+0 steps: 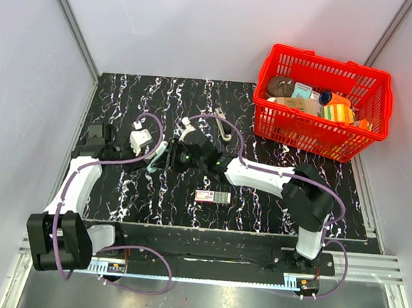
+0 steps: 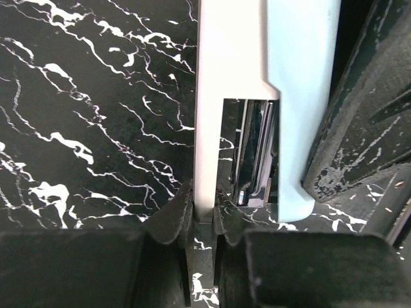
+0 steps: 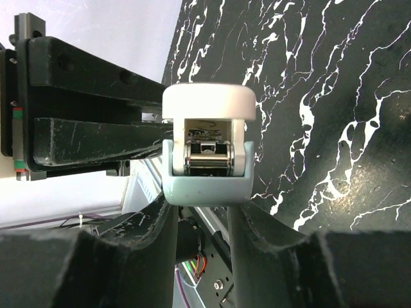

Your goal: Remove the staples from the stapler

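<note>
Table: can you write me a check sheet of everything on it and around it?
Surface: black marbled table.
Job's things: stapler, held between both hands.
Clutter: pale hand tool with a black part; metal piece; small box; red basket holding packets.
Hands: left hand shut on the stapler's white part; right hand shut on its pale blue base.
Cables: purple cables loop along both arms.
Surroundings: pale walls; metal rail at the near edge.
</note>
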Motion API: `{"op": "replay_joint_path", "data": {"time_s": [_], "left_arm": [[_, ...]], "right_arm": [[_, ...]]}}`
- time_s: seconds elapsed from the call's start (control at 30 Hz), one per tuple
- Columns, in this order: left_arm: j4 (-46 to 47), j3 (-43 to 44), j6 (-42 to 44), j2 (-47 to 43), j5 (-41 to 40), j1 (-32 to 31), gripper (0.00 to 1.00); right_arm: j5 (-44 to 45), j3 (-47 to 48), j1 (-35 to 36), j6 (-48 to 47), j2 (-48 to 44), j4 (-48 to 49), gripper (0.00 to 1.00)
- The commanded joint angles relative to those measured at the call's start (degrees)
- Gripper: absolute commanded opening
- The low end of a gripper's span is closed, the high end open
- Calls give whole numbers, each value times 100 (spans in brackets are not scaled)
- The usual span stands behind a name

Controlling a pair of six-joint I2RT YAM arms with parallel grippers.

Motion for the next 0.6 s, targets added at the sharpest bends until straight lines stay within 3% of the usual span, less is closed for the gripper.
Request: {"op": "replay_joint_path", "data": {"time_s": [0.0, 0.3, 0.57], "left_arm": [[1285, -71, 363, -289, -868, 97, 0], [1751, -142, 143, -210, -1080, 97, 0], [2138, -177, 485, -263, -1220, 97, 0]], "right_arm": [[-600, -105, 51, -465, -340, -488, 0], [-653, -263, 51, -843, -577, -892, 0], [-759, -140, 104, -1616, -709, -1665, 0]]}}
